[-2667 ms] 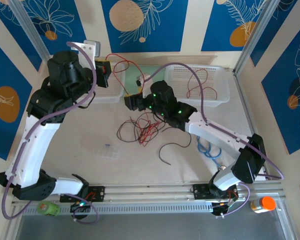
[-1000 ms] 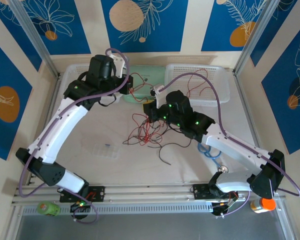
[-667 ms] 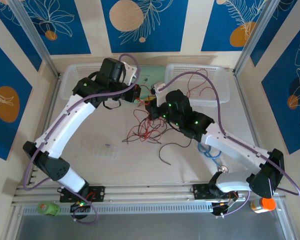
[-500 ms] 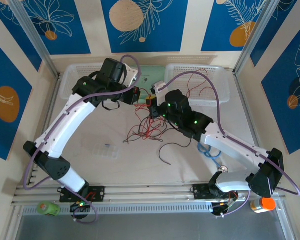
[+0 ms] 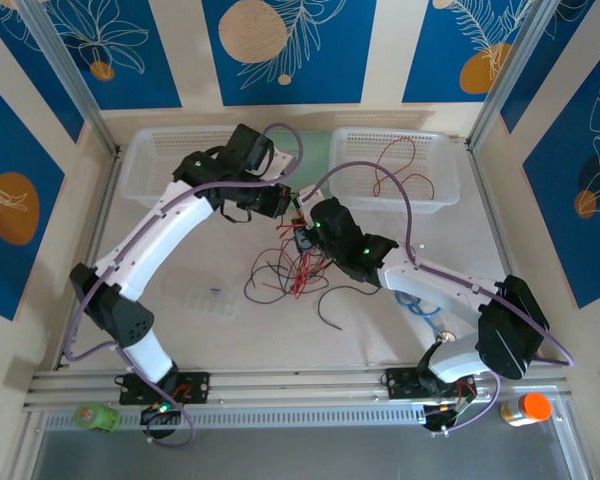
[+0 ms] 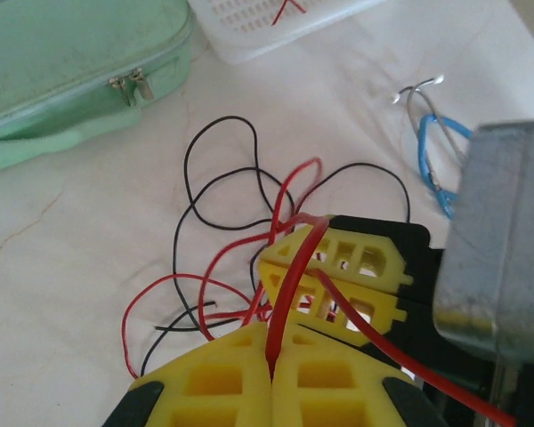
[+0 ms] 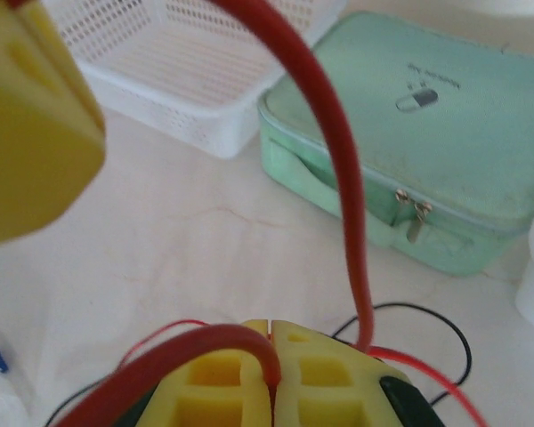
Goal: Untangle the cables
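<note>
Along the far edge of the table (image 5: pixel 180 335) I saw the right basket (image 5: pixel 430 200) holding loose red wires (image 5: pixel 392 165), with a mint case (image 6: pixel 71 62) beside it. The cables (image 5: pixel 290 272) lay tangled mid-table under both grippers. The left gripper (image 6: pixel 270 351) and right gripper (image 7: pixel 271 347) each pinched a red strand.

We see cables (image 6: pixel 287 283) in bright red and black. The fingers (image 6: pixel 209 384) of our left gripper (image 6: pixel 269 336) are yellow, the zip case (image 6: pixel 71 53) mint green, the lattice basket (image 7: pixel 160 76) white.
</note>
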